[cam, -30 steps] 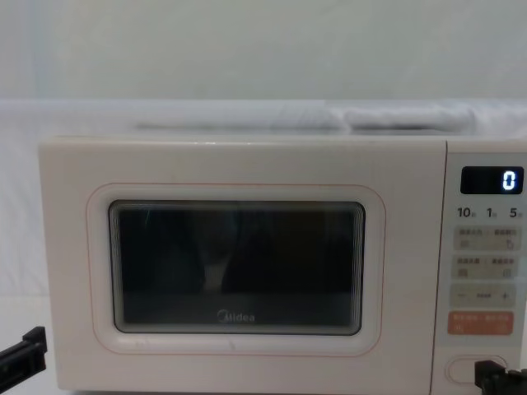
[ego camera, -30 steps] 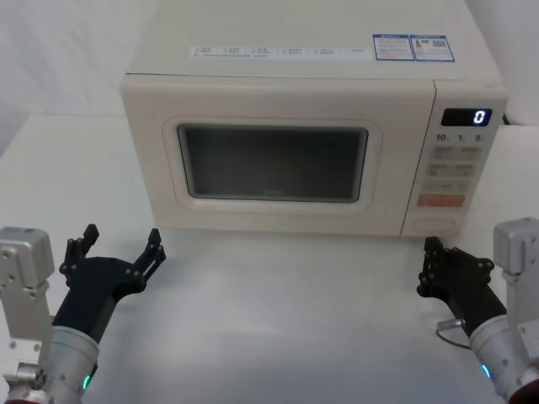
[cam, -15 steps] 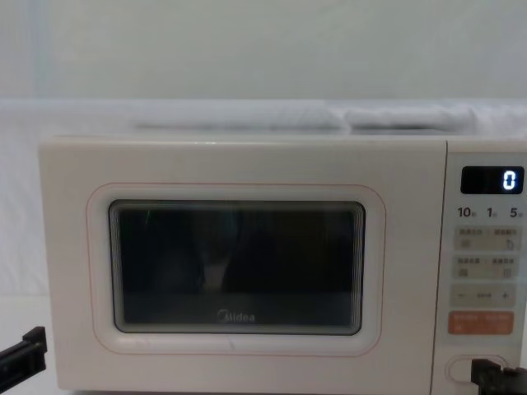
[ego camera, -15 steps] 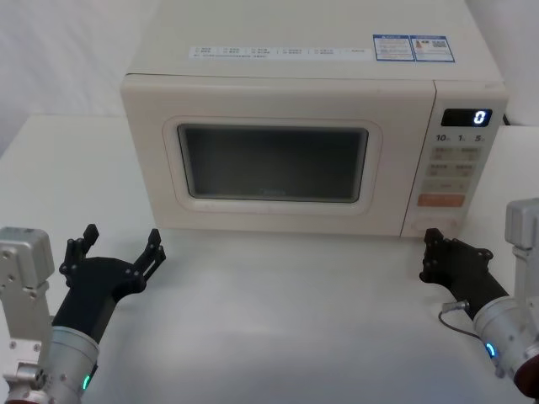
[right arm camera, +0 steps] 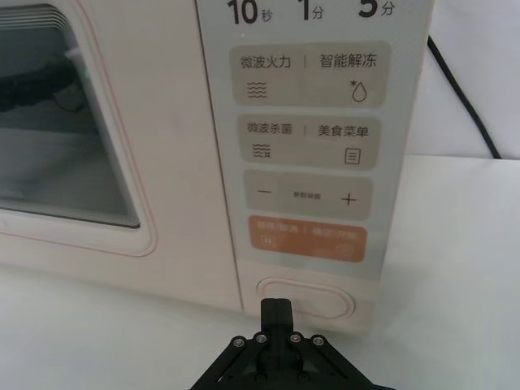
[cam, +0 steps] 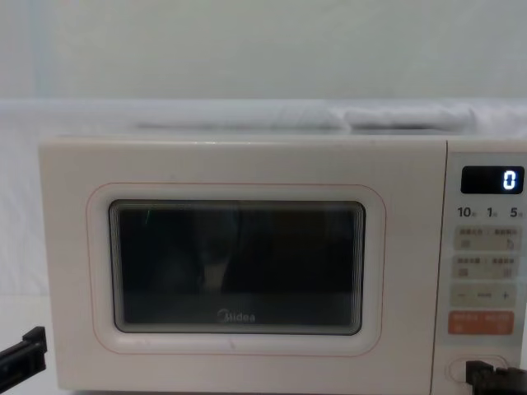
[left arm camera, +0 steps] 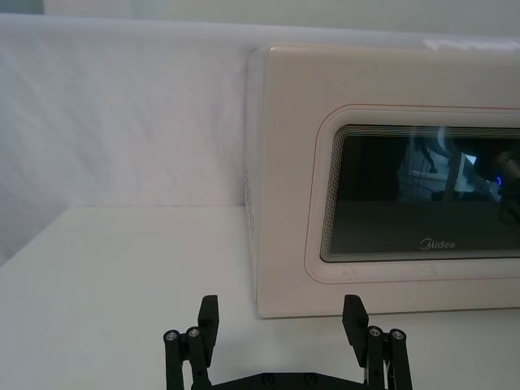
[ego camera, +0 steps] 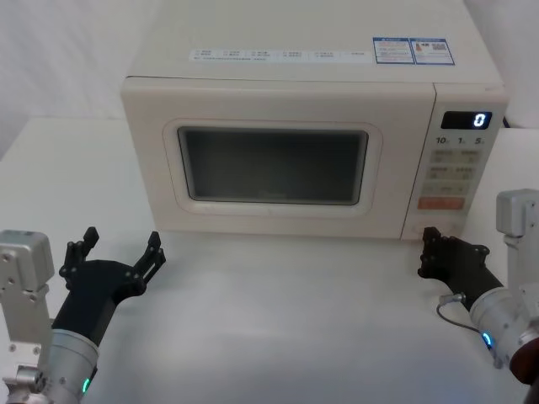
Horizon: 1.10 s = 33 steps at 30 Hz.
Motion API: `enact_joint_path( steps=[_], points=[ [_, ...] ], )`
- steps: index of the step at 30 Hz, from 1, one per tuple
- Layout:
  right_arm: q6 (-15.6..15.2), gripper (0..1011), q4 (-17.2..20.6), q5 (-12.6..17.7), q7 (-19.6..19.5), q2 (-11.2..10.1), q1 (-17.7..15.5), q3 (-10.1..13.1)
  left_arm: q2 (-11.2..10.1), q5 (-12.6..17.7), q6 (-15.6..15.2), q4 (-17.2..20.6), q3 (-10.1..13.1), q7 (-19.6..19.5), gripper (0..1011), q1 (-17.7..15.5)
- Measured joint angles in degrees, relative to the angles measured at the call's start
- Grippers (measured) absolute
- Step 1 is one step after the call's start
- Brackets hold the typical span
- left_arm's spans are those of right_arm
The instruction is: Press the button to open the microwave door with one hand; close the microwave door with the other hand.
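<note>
head view: microwave door (ego camera: 269, 160) closed, facing the robot; the button (right arm camera: 306, 299) lies long side level, right gripper (right arm camera: 276, 311) pinched narrow before it; left gripper (ego camera: 118, 252) spread wide

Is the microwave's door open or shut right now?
Shut. The microwave door sits flush with the control panel, no gap showing. The right gripper is just in front of the button.

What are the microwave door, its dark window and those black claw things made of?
The microwave door looks like smooth cream plastic or painted metal, with an even satin sheen. Its window seems to be glossy glass: it mirrors the room. The left gripper and right gripper look like matte black plastic or coated metal, with small silver pins at the joints.
</note>
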State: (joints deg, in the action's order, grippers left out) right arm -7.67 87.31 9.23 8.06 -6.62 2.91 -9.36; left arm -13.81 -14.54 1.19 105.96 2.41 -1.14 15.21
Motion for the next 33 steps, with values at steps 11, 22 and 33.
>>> enact_joint_path(
  steps=[11,22,33],
  points=[
    [0.12,0,-1.63,-1.26,-1.6,0.43,0.77,0.43,0.0,0.0,0.01,0.0,0.0,0.0,1001,0.0],
    [1.74,0,-3.88,-1.51,-1.92,1.34,1.89,1.23,0.0,0.0,0.0,0.0,0.0,0.0,1001,0.0],
    [2.69,0,-5.73,-1.67,-1.87,2.12,3.06,1.33,0.0,0.0,0.0,0.0,0.0,0.0,1001,0.0]
  ],
)
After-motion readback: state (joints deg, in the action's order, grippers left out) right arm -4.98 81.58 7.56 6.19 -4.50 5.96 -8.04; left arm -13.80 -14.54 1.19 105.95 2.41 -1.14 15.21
